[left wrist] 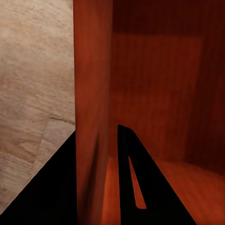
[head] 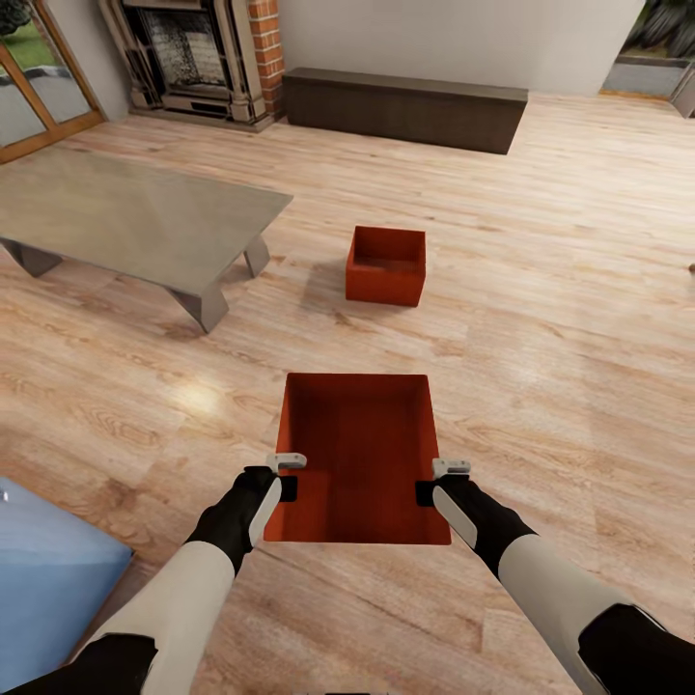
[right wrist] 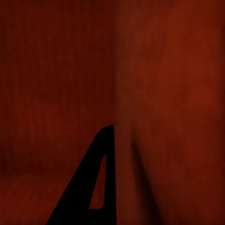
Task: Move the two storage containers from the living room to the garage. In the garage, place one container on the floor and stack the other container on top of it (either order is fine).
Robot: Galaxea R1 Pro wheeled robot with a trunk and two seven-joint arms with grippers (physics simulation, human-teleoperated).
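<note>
Straddling near container [left wrist: 93, 117] wall, left end effector [left wrist: 96, 187]; second container [head: 386, 264] beyond.

Both arms reach forward, left gripper [head: 287, 475] and right gripper [head: 436, 480] clamped

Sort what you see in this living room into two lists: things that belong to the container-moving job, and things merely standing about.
Job:
near storage container, left gripper and right gripper astride its side walls
far storage container, on the wood floor

Standing about:
grey table
brick fireplace
dark cabinet
blue object
</note>
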